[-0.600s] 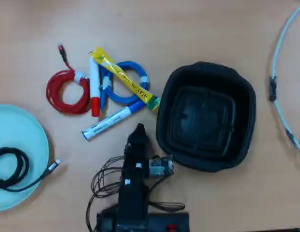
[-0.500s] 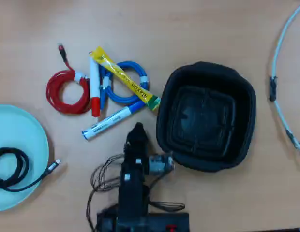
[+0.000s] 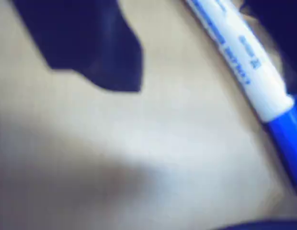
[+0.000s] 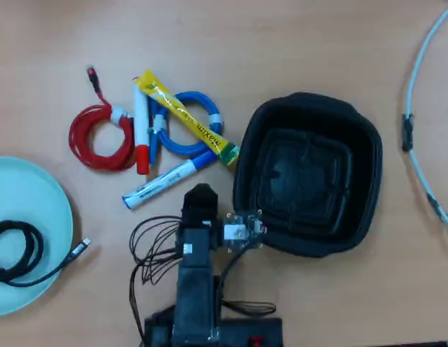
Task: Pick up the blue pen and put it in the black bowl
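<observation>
At the left edge of the overhead view a pale blue plate (image 4: 29,195) holds a black cable (image 4: 14,253). To its right lie a red cable coil (image 4: 90,137) and a red-capped marker (image 4: 141,137). The blue pen (image 4: 166,179) lies slanted on the table (image 4: 296,43), just above the gripper (image 4: 200,194); whether its jaws are parted cannot be told. The black bowl (image 4: 361,144) sits right, empty.

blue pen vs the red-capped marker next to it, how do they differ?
The blue pen has a blue cap and blue print; the red-capped marker looks plain white. The pen lies diagonally on bare table; the marker lies near vertical in the overhead view, among coiled cables. Both are slim with white barrels.
</observation>
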